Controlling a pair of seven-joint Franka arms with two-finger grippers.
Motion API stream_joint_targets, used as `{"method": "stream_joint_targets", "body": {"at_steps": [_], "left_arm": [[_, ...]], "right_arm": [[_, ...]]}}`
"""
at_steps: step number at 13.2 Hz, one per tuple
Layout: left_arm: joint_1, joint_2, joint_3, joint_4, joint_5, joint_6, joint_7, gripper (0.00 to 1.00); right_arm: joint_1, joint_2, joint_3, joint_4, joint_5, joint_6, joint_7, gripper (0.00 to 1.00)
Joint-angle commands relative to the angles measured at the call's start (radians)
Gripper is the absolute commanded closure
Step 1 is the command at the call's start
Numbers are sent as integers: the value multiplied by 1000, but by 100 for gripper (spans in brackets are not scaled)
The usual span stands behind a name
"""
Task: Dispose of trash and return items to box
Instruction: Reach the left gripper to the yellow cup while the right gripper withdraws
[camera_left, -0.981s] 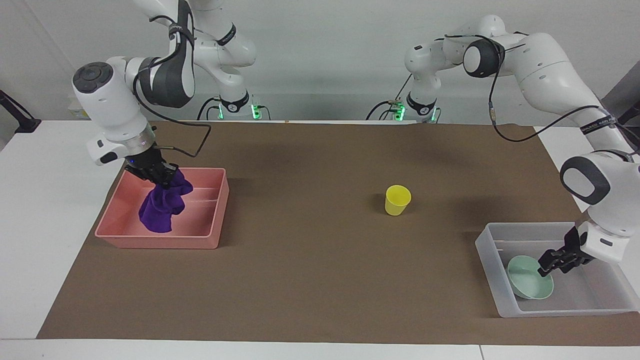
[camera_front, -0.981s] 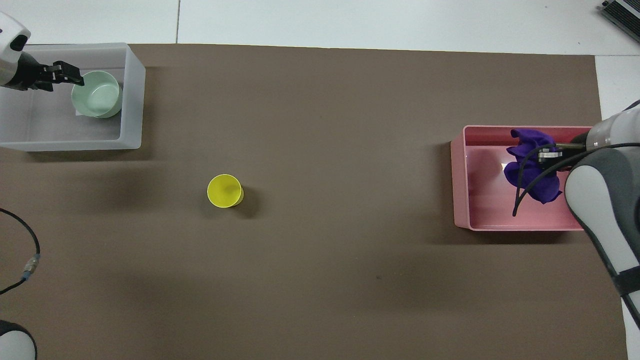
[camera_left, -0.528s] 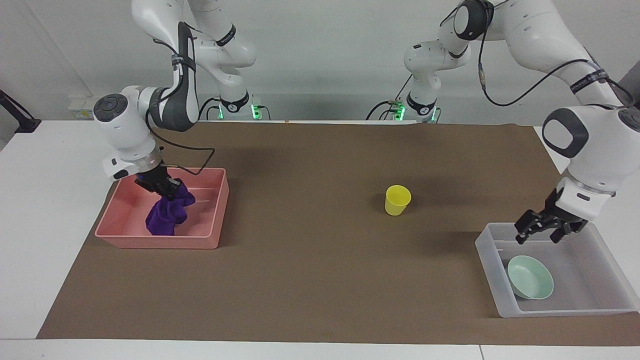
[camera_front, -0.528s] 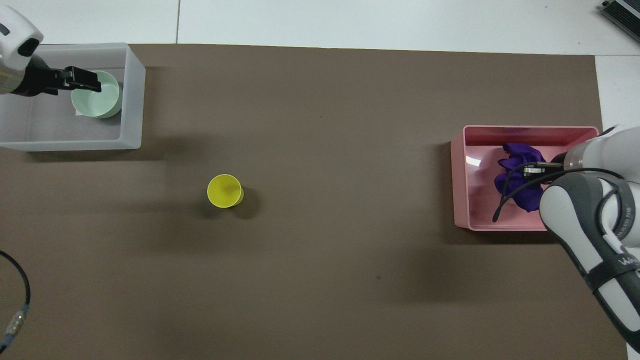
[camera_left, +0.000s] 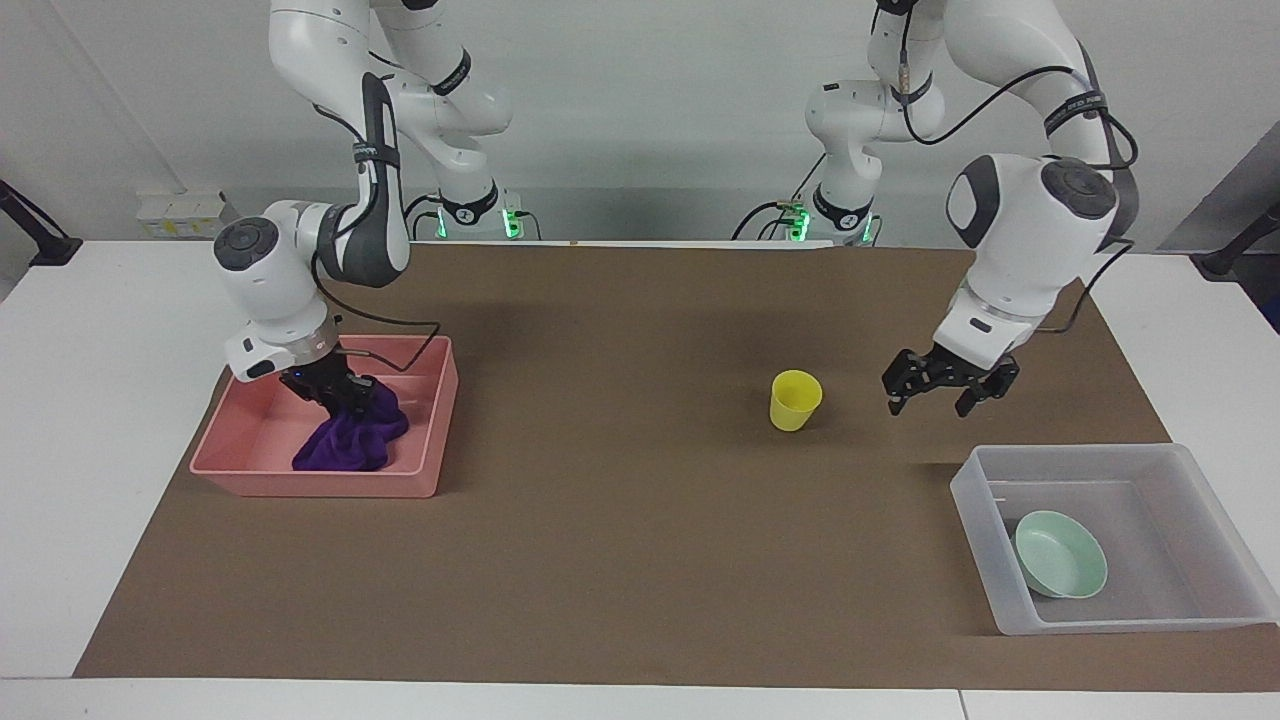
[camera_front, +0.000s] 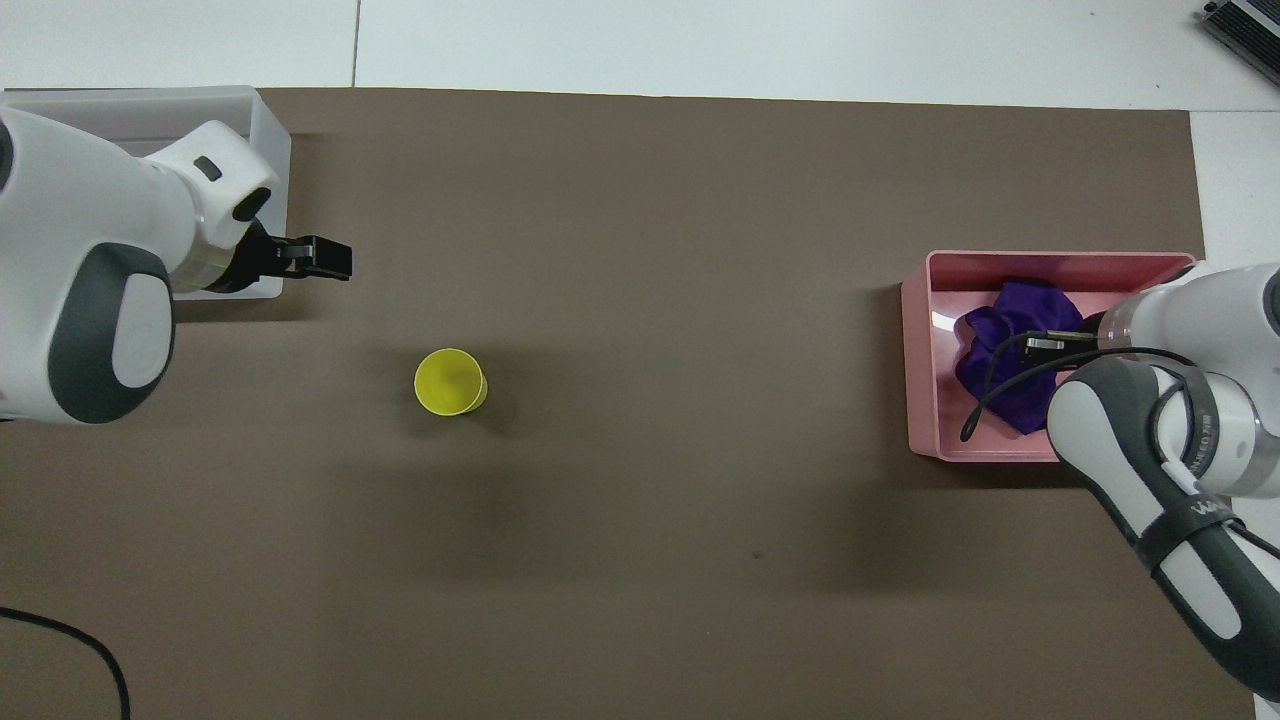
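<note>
The purple rag (camera_left: 352, 442) lies slumped on the floor of the pink tub (camera_left: 330, 486). My right gripper (camera_left: 342, 391) is low inside that tub, opening over the top of the rag, which also shows in the overhead view (camera_front: 1000, 345). The yellow cup (camera_left: 795, 400) stands upright on the brown mat, also in the overhead view (camera_front: 450, 381). My left gripper (camera_left: 930, 393) is open and empty, over the mat between the cup and the translucent box (camera_left: 975, 497). The mint-green bowl (camera_left: 1061, 567) sits in that box. In the overhead view my left arm hides the bowl.
The brown mat (camera_left: 620, 540) covers most of the white table. The pink tub stands at the right arm's end and the translucent box at the left arm's end, its corner showing in the overhead view (camera_front: 215, 100).
My left gripper let go of the bowl in the box, rose and moved out toward the cup. My right gripper lowered the rag from hanging until it rests on the pink tub's floor.
</note>
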Motion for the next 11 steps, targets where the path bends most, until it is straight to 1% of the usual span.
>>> {"method": "stream_joint_targets", "body": {"at_steps": [1,3,5,8,9,10,11], "left_arm": [[-56,-80,15,-197,5,170,-11,0],[-96,-82,15,-258,5,224,-11,0],[-110,-88,15,-314,5,266,-16,0],[-143,-91,15,-392,5,344,-26,0],[-153,-91,15,-410,5,359,-54,16],[-168,-88,15,-420,5,375,-92,41],[-173,-85,15,-424,5,381,-133,71]], "right_arm": [[-3,-54,17,45,-5,-71,8,0],[5,-101,34,85,-5,-131,8,0],[29,-146,48,121,-5,-206,10,0],[60,-157,50,230,-5,-347,14,0],[60,-155,50,284,-6,-406,13,0],[59,-155,50,328,-6,-458,8,0],[57,-157,48,367,-6,-505,3,0]]}}
